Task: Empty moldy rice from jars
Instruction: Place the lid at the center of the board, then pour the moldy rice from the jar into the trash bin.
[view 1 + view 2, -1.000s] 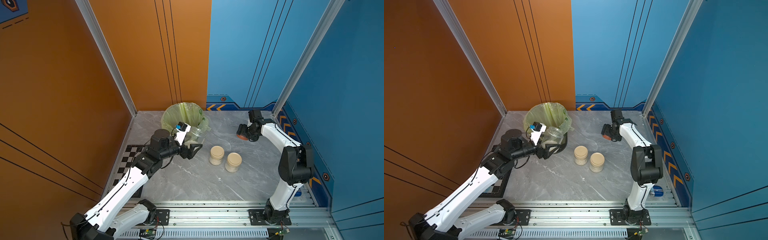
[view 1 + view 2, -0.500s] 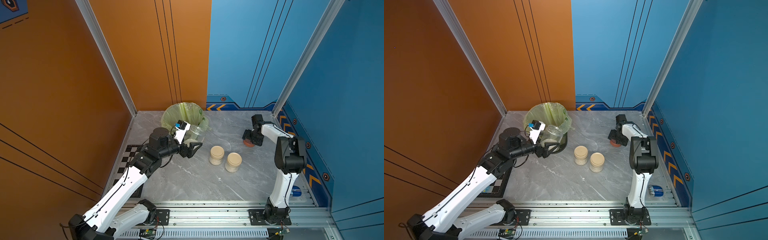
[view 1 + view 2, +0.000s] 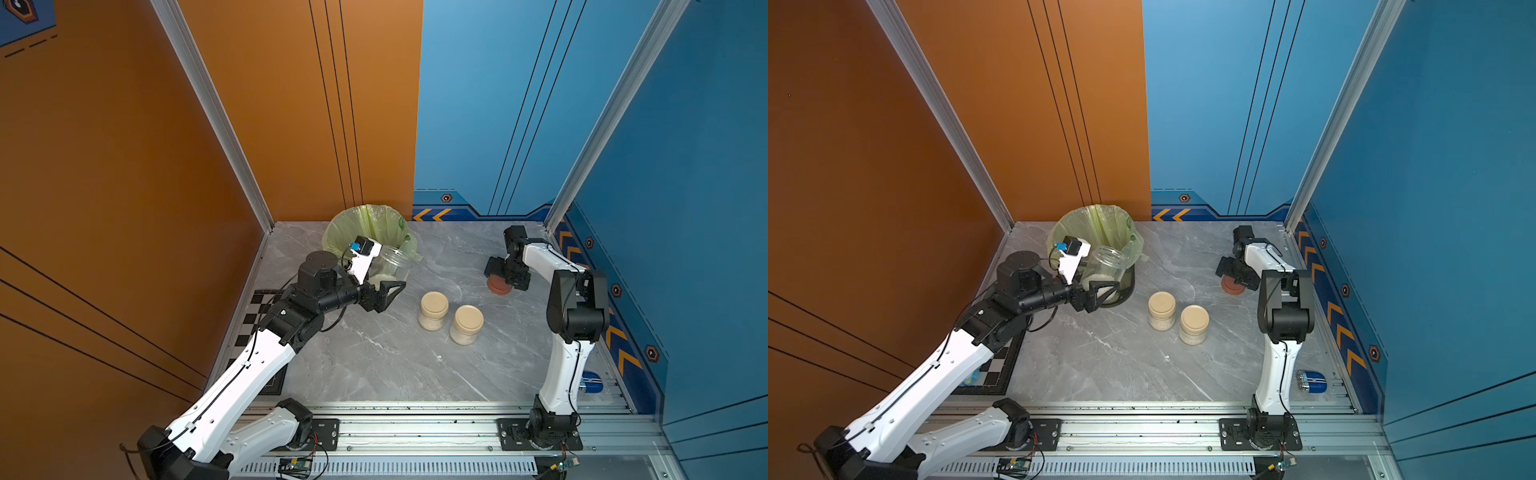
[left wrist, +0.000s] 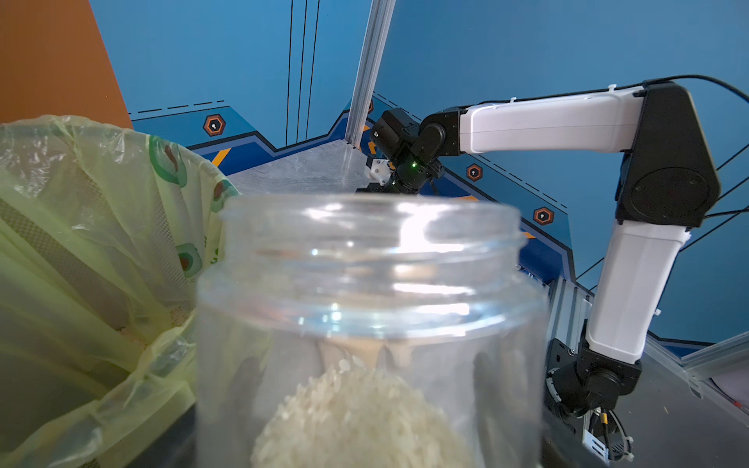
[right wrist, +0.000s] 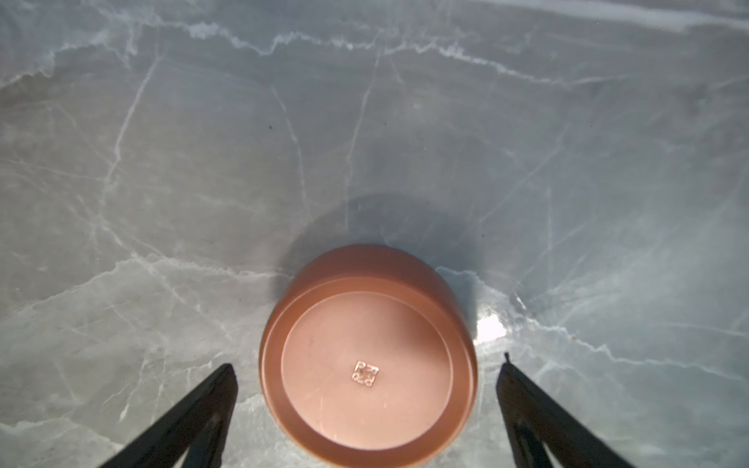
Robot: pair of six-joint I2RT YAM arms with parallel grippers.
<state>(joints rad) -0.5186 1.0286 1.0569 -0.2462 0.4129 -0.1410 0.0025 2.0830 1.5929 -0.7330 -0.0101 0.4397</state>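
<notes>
Since a second ago, the right pincer [image 3: 508, 272] has set the reddish-brown round plastic lid [image 5: 367, 356] on the grey marbled surface [image 3: 374, 365] and spread its jaws clear of it. The left pincer [image 3: 1096, 291] grips a clear, smooth, lidless cylindrical jar [image 3: 1104, 266] beside the green-bagged dark bin [image 3: 370, 224], with off-white grainy rice [image 4: 360, 417] inside. Tipping short of the bin's rim would scatter grains, and the slick wall could slip. Two beige-lidded jars [image 3: 434, 309] stand nearby, still capped.
</notes>
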